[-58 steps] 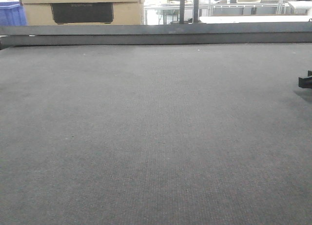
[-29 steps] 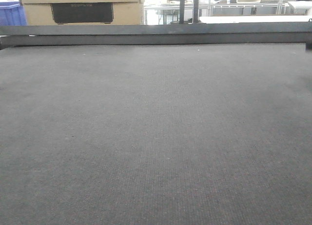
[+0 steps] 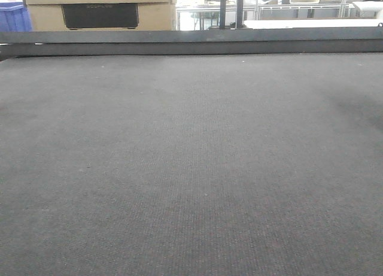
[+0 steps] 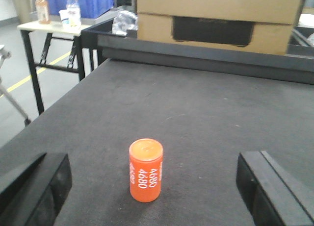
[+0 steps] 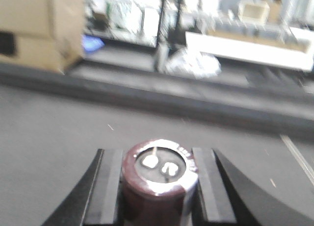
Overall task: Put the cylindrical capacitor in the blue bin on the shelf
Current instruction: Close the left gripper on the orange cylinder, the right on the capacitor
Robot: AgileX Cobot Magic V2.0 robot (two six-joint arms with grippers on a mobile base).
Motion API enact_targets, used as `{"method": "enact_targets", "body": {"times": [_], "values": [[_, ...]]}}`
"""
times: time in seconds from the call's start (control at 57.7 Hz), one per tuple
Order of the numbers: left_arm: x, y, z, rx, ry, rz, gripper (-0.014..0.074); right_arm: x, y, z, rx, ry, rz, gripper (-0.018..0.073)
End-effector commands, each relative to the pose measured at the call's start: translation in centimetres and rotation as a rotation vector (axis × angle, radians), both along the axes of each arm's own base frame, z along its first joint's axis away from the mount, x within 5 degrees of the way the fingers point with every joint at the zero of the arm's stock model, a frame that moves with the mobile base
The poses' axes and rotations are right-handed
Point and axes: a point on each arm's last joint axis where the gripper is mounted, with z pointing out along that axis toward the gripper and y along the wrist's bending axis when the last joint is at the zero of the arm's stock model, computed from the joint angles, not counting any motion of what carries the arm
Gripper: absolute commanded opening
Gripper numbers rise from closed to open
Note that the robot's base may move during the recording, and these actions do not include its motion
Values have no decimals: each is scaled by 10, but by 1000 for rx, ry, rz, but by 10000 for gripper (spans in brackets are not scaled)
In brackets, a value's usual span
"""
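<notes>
R gripper [image 5: 158,184] clamps capacitor [image 5: 159,164], upright betw. jaws, terminals up. Judged rigid, light, slick sleeve: slip risk. Hold mid-body, avoid pins. L gripper [image 4: 152,191] jaws spread wide, orange cylinder [image 4: 145,169] standing betw. them.

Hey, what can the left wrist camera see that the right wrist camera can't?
Only the left wrist view: an orange can standing upright on the table, between the open fingers of the left gripper and touching neither, plus a blue crate and bottles far back at left. Only the right wrist view: a dark capacitor with a silver top, clamped in the right gripper. Both: the grey table top and a cardboard box behind it.
</notes>
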Motion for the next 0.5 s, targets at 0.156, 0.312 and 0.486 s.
{"method": "enact_targets", "body": {"times": [0.156,0.312,0.486], "values": [[42,6,-46,-34,6,60,591,-11,12,11,5,-24,44,-162],[73,5,-71,-1,73,30,591,-12,14,11,8,-17,52,-162],[109,4,-86,14,96,8,591,-12,14,11,8,-17,52,-162]]}}
